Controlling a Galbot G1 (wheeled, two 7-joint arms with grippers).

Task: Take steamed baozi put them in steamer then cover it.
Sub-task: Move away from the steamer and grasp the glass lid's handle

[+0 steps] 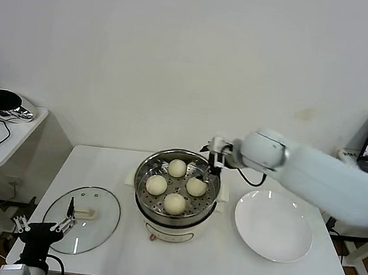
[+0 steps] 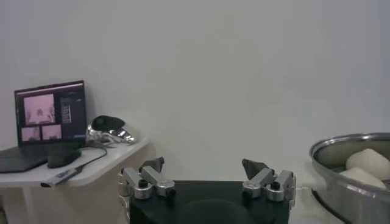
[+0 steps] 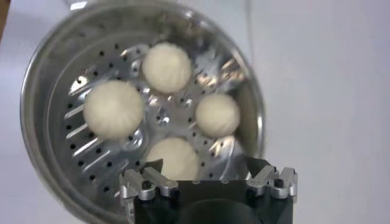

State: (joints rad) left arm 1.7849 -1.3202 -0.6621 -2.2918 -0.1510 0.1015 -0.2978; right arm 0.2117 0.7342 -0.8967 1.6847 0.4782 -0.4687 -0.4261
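All four steamed baozi sit on the perforated tray inside the steamer, a shiny round steel pot on a white base near the middle of the bench. They lie in a diamond: one toward the wall side of the steamer, one on its left, one on its right, one at the front. None touches another, and the pot is uncovered

The right end effector hangs at the back right rim of the steamer, just above the edge. Its fingers are spread wide with nothing between them. In the right wrist view the four buns show below it, the nearest one right under the spread tips

The glass lid lies flat on the bench to the left of the steamer, well apart from it, knob up. The left end effector hovers at the front left corner of the bench, over the near edge of the lid, farther from the steamer than the lid's knob. Its fingers are also spread, and they hold nothing

A white plate rests to the right of the steamer, just beside its base. A small side desk with a dark rounded object stands left of the bench, well away from the steamer
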